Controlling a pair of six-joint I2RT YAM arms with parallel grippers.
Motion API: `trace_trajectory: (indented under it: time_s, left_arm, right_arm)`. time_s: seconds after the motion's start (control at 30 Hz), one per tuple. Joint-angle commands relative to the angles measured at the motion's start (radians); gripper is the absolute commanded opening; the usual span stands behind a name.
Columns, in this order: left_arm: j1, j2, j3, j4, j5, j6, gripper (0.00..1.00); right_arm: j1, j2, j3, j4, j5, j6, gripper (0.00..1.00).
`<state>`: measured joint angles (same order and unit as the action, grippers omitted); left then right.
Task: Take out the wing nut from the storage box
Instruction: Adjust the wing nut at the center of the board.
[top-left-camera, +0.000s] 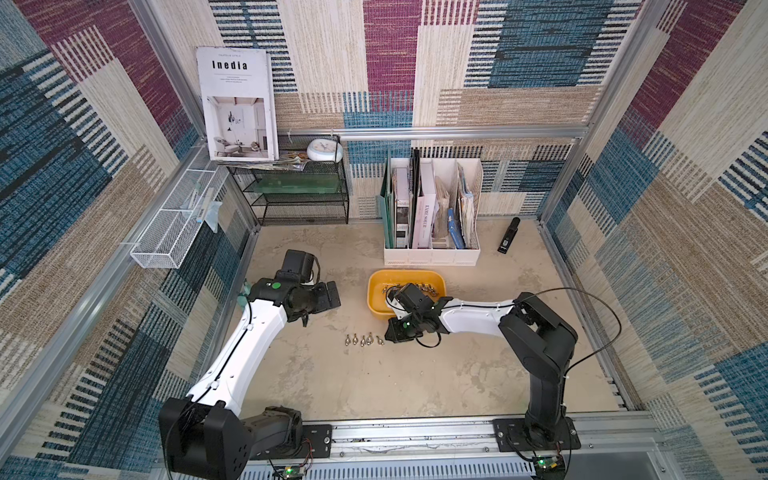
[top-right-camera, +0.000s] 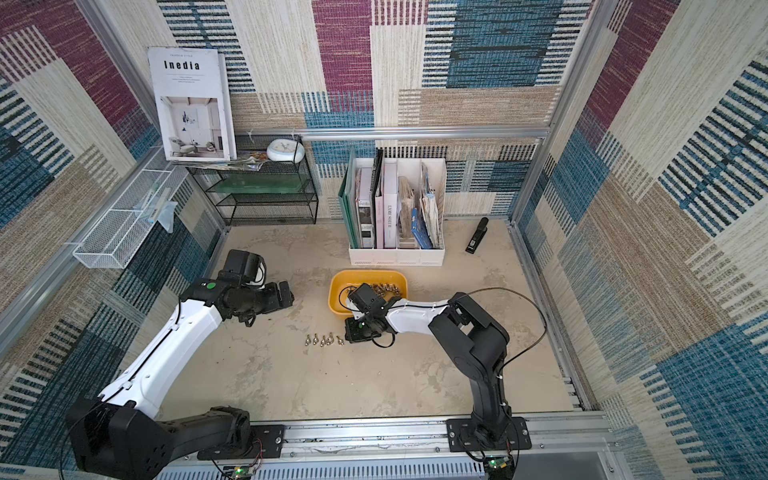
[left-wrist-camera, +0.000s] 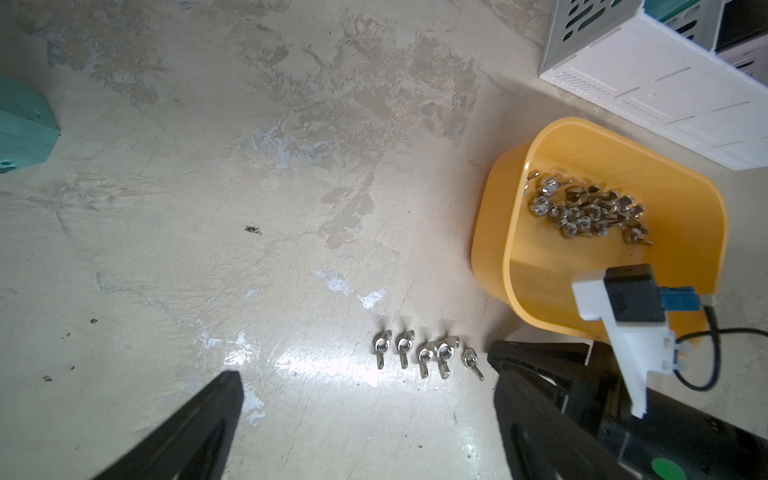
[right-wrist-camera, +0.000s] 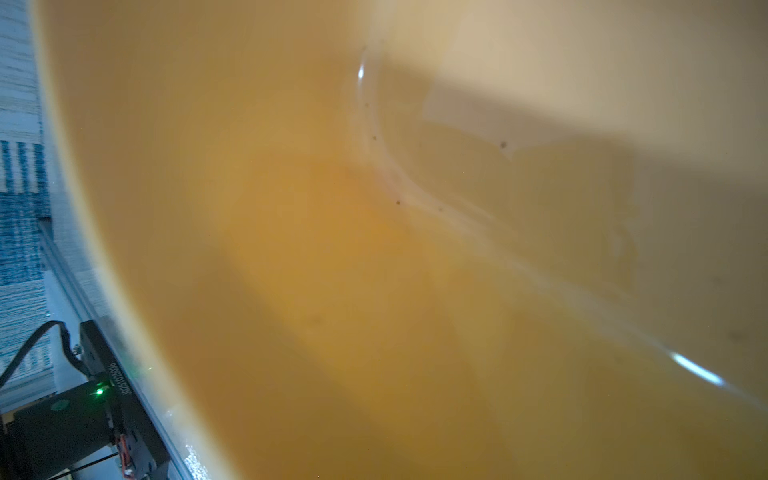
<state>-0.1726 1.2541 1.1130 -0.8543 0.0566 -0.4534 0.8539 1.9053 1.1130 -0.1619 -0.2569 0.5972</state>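
Observation:
The yellow-orange storage box stands at mid-table, with a pile of silver wing nuts in its far half. Several more wing nuts lie in a row on the table in front of it. My right gripper hangs low by the box's near edge, its black tip just beside the row's last nut; its jaws are slightly open. The right wrist view shows mostly the box's inner wall. My left gripper is open and empty, left of the box.
A white file holder with books stands behind the box, and a black stapler lies to its right. A black mesh shelf is at the back left. A white wire basket hangs on the left wall.

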Motion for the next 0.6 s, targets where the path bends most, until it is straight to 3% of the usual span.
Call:
trace_trajectory:
  time_s: [0.0, 0.27, 0.43, 0.57]
  left_arm:
    - [0.001, 0.006, 0.006, 0.007, 0.018, 0.006, 0.99]
    - [0.001, 0.018, 0.031, 0.014, 0.016, -0.024, 0.99]
    - [0.001, 0.023, 0.039, 0.055, 0.049, -0.059, 0.99]
    - [-0.004, 0.043, 0.041, 0.104, 0.105, -0.082, 0.99]
  right_arm:
    - [0.002, -0.053, 0.015, -0.083, 0.082, -0.032, 0.22]
    - [0.002, -0.199, 0.038, -0.135, 0.087, -0.092, 0.34]
    - [-0.009, -0.329, 0.019, -0.146, 0.187, -0.130, 0.70]
    - [-0.039, -0.421, -0.030, -0.120, 0.236, -0.136, 0.88]
